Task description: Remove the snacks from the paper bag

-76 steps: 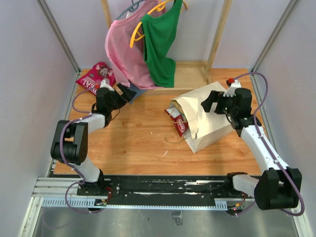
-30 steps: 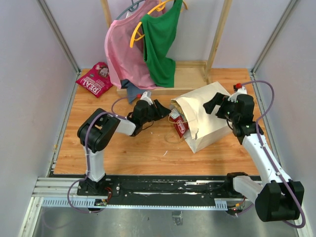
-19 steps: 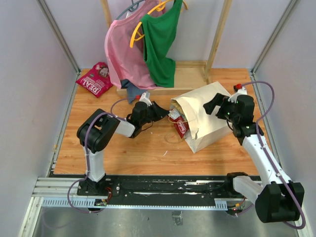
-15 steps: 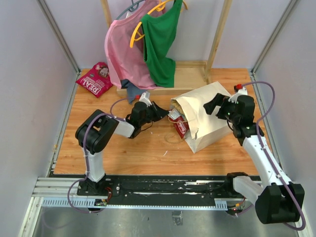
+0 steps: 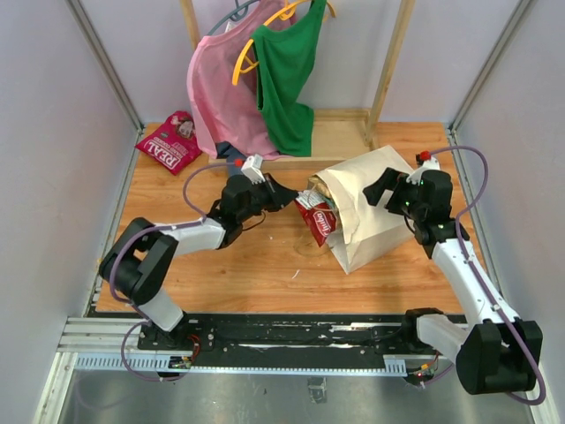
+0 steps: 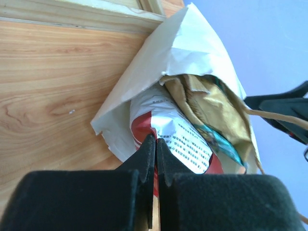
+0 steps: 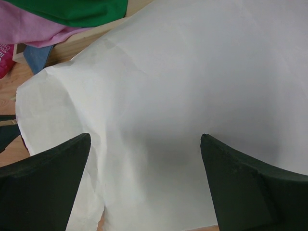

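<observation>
The cream paper bag [image 5: 375, 208] lies on its side on the wooden table, its mouth facing left. A red and white snack packet [image 5: 320, 221] sticks out of the mouth. My left gripper [image 5: 290, 193] is shut on that packet's near edge. In the left wrist view the jaws [image 6: 156, 140] are closed on the red packet [image 6: 180, 139], with a teal packet [image 6: 226, 147] behind it inside the bag [image 6: 185, 45]. My right gripper [image 5: 381, 187] hovers open over the bag's top. Its fingers [image 7: 53, 178] stand wide apart above the bag's paper [image 7: 168, 77].
A pink snack packet [image 5: 168, 143] lies on the table at the back left. Pink [image 5: 221, 88] and green [image 5: 287, 75] garments hang from a wooden rack at the back, with a blue cloth [image 5: 231, 155] below them. Grey walls close in both sides.
My left gripper closed on the red packet at the bag's mouth and its arm swung across toward the bag. The packet has come slightly further out. The right arm has barely moved.
</observation>
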Available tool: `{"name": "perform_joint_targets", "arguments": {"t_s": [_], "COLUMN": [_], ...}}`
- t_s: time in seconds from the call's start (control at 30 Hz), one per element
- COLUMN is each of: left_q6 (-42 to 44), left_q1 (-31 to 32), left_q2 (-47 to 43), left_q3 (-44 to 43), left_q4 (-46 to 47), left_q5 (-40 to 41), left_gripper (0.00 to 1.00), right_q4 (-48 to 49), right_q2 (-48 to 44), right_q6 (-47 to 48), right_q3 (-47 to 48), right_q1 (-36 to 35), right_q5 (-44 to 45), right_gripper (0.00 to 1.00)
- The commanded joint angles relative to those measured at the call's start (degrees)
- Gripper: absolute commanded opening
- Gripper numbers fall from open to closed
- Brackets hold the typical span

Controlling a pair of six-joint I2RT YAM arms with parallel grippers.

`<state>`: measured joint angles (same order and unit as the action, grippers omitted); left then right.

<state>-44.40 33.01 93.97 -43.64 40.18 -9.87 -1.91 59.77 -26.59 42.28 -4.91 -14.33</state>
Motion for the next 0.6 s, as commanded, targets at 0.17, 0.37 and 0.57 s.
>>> {"name": "perform_joint_targets", "arguments": {"t_s": [0.17, 0.37, 0.57], "left_q6": [0.56, 5.17, 13.83], "left_q1": [-8.68, -13.43, -14.68], "left_q2": [-13.90, -26.29, -40.33], "left_q3": [5.46, 5.53, 2.12], "left_q4": [-2.83, -14.00, -30.93], "left_q5": [-9.37, -9.16, 1.59], "left_gripper": [0.00, 0.01, 0.00], "right_q4": [1.49, 1.53, 1.84], "right_q2": [-0.29, -0.55, -0.38], "right_q6": [-0.18, -0.22, -0.60], "right_q3": [-0.82, -0.91, -1.09], "right_q1": [-0.54, -0.54, -0.54], "right_q5": [0.20, 0.09, -0.40], "right_gripper": [0.98, 0.98, 0.98]}}
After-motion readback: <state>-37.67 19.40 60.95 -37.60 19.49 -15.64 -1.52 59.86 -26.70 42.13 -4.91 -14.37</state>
